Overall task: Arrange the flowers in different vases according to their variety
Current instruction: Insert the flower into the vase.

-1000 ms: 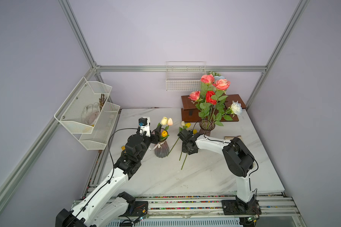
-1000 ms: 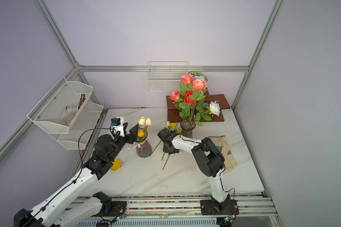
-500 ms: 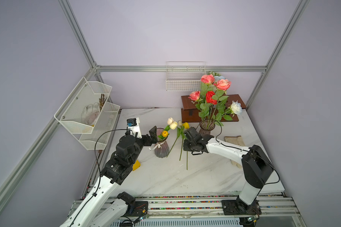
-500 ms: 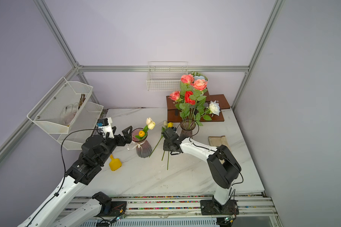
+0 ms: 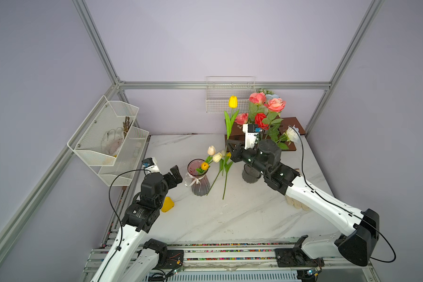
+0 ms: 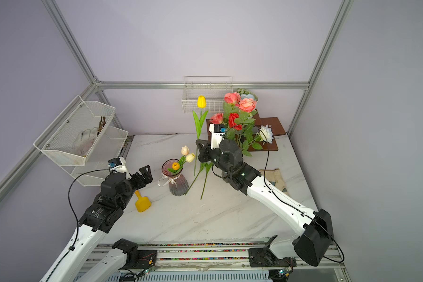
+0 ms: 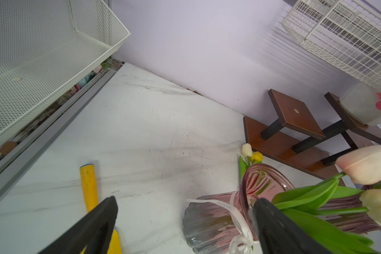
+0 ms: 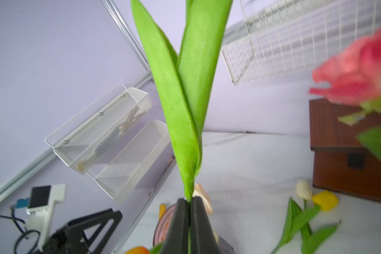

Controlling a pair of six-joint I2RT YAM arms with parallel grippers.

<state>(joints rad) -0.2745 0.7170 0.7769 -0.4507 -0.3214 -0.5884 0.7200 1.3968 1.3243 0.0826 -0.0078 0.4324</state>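
One yellow tulip (image 5: 233,101) is standing upright near the bow vase (image 5: 198,182), pinched by the right end effector (image 5: 230,146); the left end effector (image 5: 175,173) is gaping beside that vase. Its stem is risking snagging the leaning tulips (image 5: 216,157) or tipping the vase

- Left arm (image 5: 142,214): rises from the front rail at the left and bends forward at the elbow, with the wrist tilted slightly upward.
- Left tool (image 5: 175,176): its fingers (image 7: 101,220) are spread wide apart, with nothing gripped between them.
- Right arm (image 5: 322,202): reaches diagonally from the front right base toward the centre, with the wrist held high.
- Right tool (image 5: 230,146): its fingers (image 8: 178,226) are pressed together on the stem of a yellow tulip (image 5: 233,101), which stands upright.
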